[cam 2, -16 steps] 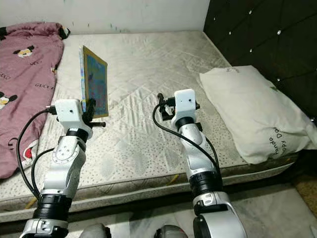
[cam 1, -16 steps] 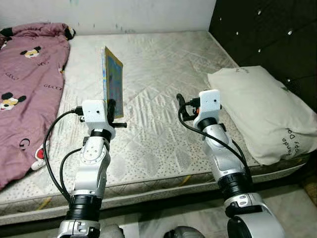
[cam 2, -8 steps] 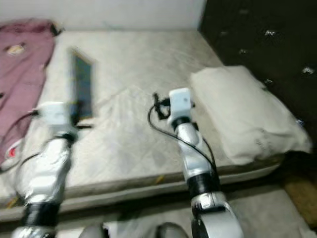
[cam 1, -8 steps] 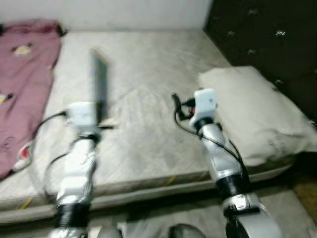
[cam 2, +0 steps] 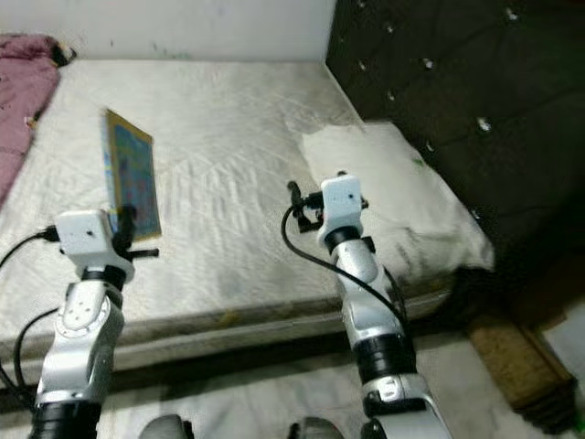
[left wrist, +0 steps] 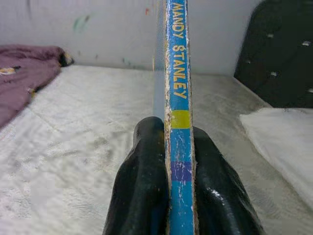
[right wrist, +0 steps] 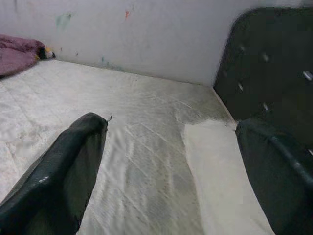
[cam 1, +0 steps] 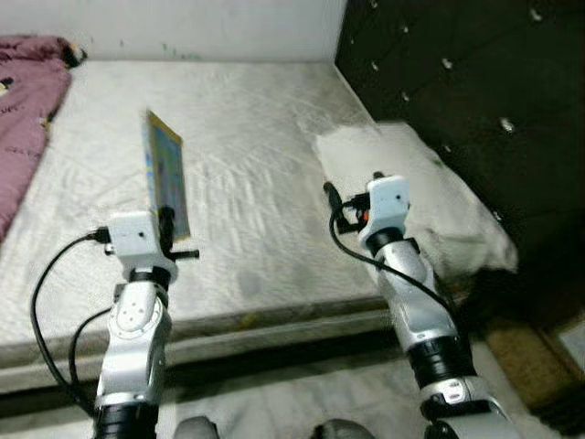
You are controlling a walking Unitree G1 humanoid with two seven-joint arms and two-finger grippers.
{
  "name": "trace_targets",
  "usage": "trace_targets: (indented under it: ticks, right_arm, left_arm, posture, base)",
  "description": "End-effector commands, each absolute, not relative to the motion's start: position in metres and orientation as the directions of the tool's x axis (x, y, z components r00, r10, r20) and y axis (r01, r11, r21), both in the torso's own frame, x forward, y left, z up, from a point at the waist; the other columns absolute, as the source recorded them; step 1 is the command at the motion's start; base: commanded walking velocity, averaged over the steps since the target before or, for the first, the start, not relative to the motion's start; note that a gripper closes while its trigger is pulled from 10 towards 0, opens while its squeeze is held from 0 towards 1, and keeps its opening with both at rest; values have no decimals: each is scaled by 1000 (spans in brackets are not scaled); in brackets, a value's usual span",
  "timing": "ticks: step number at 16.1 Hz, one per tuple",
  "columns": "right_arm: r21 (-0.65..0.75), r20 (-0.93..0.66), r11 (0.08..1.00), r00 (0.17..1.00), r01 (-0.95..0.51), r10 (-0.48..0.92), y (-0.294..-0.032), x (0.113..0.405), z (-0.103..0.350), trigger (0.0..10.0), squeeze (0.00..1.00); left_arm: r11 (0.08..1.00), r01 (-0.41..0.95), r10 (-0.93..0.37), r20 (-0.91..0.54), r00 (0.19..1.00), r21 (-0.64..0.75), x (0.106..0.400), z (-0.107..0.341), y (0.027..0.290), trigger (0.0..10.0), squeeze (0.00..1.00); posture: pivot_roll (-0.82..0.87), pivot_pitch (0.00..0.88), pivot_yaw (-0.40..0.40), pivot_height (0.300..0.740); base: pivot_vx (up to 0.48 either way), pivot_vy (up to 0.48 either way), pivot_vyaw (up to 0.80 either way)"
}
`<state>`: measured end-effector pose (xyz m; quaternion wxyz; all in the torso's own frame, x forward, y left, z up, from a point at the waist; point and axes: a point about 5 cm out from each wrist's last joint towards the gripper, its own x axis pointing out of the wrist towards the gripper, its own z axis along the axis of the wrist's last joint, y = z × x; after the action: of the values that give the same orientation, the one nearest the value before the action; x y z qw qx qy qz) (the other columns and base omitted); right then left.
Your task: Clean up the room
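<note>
The left gripper [left wrist: 178,161] pinches one thin children's picture book with a blue spine [cam 1: 164,174] by its lower edge, holding it upright, probably so it can be carried off the pale quilted mattress [cam 1: 247,183] without bending. The book rises toward 12 o'clock from that gripper, above the mattress near its front edge. The right gripper [right wrist: 171,161] hovers with its two black fingers spread wide and empty, likely kept ready. At 3 o'clock lies one white pillow [cam 1: 430,197]; at 10 o'clock, one crumpled mauve blanket [cam 1: 23,87].
</note>
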<state>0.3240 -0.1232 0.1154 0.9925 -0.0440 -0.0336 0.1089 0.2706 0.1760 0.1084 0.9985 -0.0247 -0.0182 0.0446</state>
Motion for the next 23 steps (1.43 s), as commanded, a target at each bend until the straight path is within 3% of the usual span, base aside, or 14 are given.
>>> trace_targets:
  ticks: [1,11,23]
  right_arm:
    - [-88,41,975,977,-205,209,-128,322,113,10000,0]
    - [-98,25,973,977,-207,211,-129,317,110,10000,0]
    - [-106,27,970,975,-219,223,-124,313,110,10000,0]
  left_arm:
    - [998,-30,35,85,996,-54,272,120,168,10000,0]
    - [996,19,-10,117,993,-82,278,126,160,10000,0]
    - [996,30,-22,101,995,-82,274,122,158,10000,0]
  posture:
    - [-54,0,-49,740]
    - [-74,0,-38,740]
    - [-64,0,-36,740]
  base:
    - [0,0,0]
    - [0,0,0]
    - [284,0,0]
